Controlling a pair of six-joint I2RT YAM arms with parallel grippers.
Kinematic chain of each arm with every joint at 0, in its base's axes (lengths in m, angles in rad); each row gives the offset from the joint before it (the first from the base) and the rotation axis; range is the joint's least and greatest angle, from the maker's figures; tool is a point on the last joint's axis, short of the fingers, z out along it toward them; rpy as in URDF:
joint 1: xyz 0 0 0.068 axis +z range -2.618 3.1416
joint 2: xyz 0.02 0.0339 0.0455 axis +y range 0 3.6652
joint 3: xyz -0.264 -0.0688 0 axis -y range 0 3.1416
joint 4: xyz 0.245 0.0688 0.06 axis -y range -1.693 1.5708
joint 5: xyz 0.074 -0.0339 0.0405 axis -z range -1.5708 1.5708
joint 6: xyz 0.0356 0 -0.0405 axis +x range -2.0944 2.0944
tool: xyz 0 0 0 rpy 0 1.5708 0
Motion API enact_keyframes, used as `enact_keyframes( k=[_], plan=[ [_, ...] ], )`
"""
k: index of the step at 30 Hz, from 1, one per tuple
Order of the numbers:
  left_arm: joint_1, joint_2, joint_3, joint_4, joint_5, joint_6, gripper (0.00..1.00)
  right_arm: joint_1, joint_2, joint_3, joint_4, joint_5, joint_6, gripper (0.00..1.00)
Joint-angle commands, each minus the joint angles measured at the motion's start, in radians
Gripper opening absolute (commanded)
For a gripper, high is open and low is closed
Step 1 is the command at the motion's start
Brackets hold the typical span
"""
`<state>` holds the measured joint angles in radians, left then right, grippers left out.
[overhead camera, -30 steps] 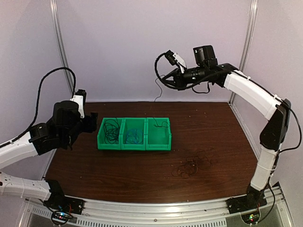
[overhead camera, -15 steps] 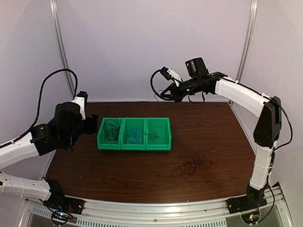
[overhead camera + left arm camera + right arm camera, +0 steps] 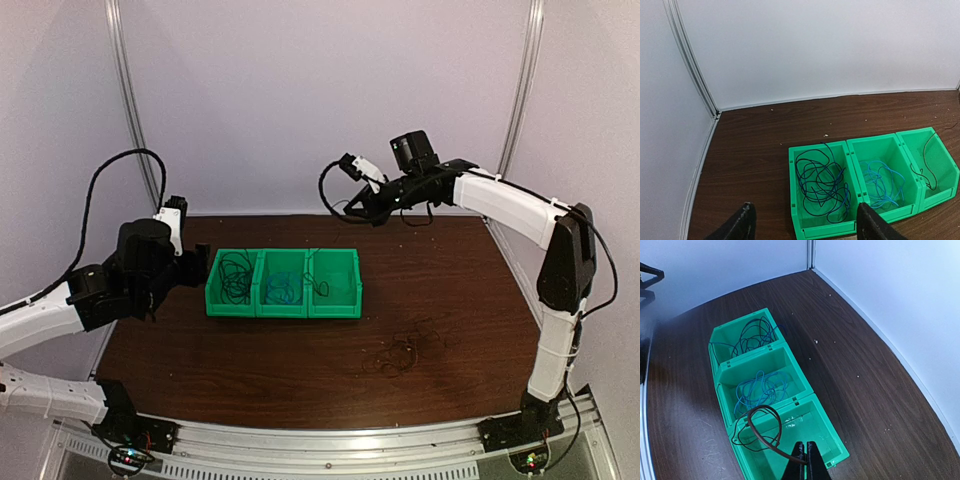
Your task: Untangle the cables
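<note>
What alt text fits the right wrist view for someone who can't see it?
The right arm's fingers, pinched shut on a thin dark cable, dangle its loops over the nearest of three green bins on a dark table. The middle bin holds blue cable, the farthest black cable.

No writing, label, brand mark, number or sign can be read in any of the views.
</note>
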<state>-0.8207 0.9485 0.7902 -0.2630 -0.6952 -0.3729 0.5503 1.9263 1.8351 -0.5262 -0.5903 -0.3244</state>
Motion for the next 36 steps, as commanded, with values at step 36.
enact_keyframes(
  k=[36],
  plan=[
    [0.006,-0.007,-0.045,0.054,0.043,-0.032,0.69,0.127,0.169,0.001,-0.150,0.340,-0.136,0.32]
  ],
)
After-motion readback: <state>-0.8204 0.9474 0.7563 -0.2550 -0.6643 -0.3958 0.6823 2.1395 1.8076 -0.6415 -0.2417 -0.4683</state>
